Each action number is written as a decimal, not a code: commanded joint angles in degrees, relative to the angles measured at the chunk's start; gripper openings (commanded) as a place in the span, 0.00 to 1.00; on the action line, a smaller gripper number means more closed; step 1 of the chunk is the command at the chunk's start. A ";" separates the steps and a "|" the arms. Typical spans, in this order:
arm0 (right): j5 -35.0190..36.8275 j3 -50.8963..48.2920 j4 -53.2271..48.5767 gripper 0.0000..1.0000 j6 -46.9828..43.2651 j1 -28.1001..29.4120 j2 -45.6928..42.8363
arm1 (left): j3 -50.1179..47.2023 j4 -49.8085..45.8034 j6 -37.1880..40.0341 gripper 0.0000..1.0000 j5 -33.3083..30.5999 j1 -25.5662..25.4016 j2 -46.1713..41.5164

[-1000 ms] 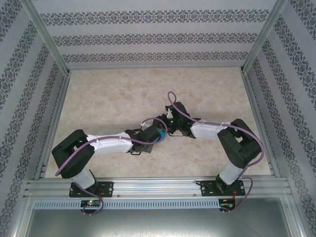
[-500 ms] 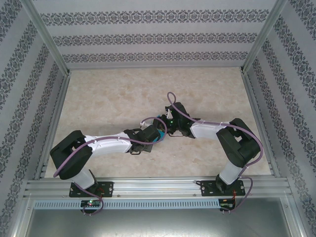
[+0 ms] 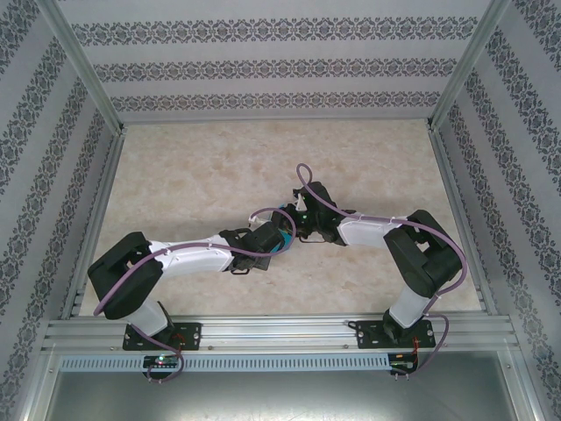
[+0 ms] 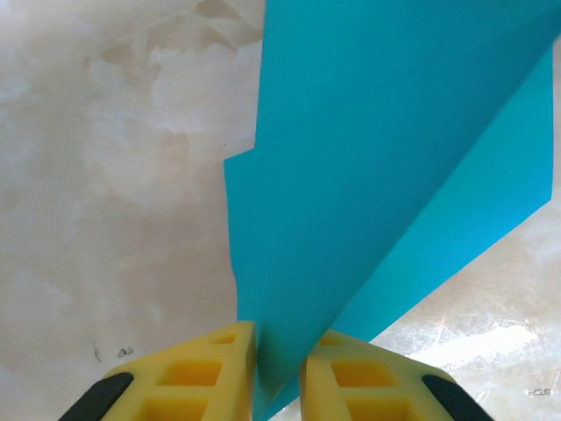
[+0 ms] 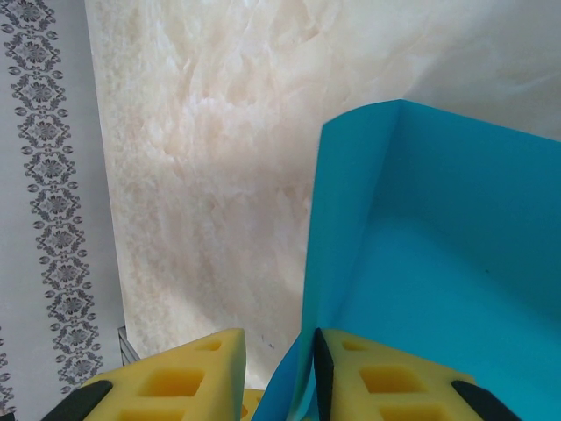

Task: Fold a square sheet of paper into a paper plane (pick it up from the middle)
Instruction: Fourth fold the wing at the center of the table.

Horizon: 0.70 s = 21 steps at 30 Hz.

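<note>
Both arms reach low and inward: left arm (image 3: 188,256) from near-left, right arm (image 3: 372,230) from near-right, wrists almost meeting mid-scene. Left gripper (image 4: 279,342) is part open around the folded paper (image 4: 377,158). Right gripper (image 5: 280,346) jaws stand slightly apart, paper against one pad.

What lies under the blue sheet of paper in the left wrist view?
The marbled table shows beside the sheet of paper, left and lower right. The part directly beneath is covered. The left pincer stands part open around the sheet's bottom edge.
</note>
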 commanded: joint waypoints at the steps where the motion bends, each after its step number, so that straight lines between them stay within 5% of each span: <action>1: -0.99 1.36 0.27 0.28 -1.12 -0.40 0.46 | 0.37 -1.00 -0.49 0.22 -1.69 -0.66 1.20; 10: -0.97 1.29 0.27 0.28 -1.08 -0.46 0.39 | 0.67 -0.78 0.02 0.20 -1.20 -0.66 1.27; 21: -1.24 0.80 -0.25 0.29 -1.60 -0.64 -0.19 | -0.81 1.81 0.82 0.06 1.27 -0.09 -0.12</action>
